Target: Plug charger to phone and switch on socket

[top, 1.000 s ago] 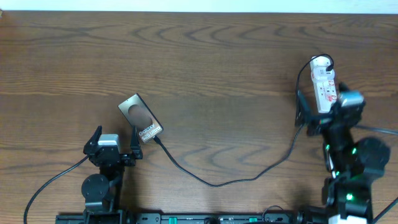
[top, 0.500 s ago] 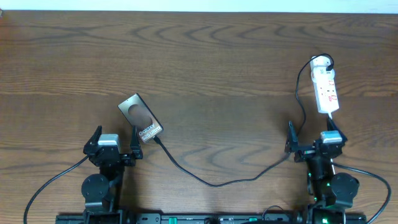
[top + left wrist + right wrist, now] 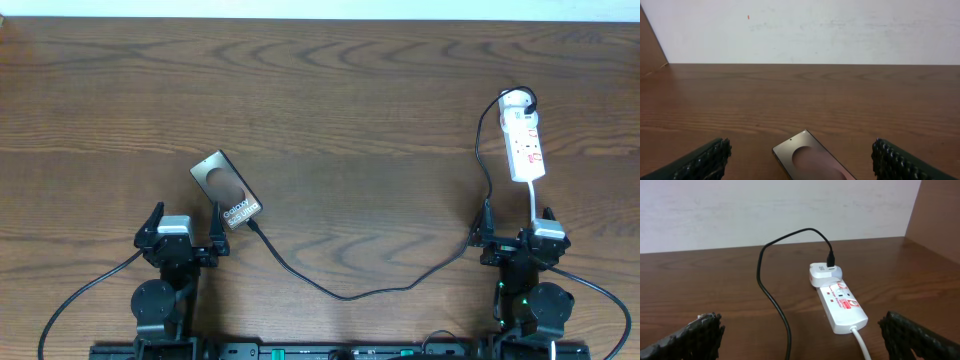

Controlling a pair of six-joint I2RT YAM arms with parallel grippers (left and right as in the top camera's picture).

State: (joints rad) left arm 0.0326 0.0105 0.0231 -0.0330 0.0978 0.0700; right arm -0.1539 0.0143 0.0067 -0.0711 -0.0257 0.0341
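Starting left, my left gripper (image 3: 184, 224) is wide open and empty beside the phone (image 3: 226, 190), which lies diagonally, its near-right end meeting the charger (image 3: 350, 296). My right gripper (image 3: 517, 236) is also open and empty. The socket (image 3: 524, 145) lies ahead, its long axis pointing away, so I would press its switch straight down, gently.

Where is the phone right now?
In the overhead view the phone lies left of centre, just ahead of the left gripper, the charger meeting its near end.
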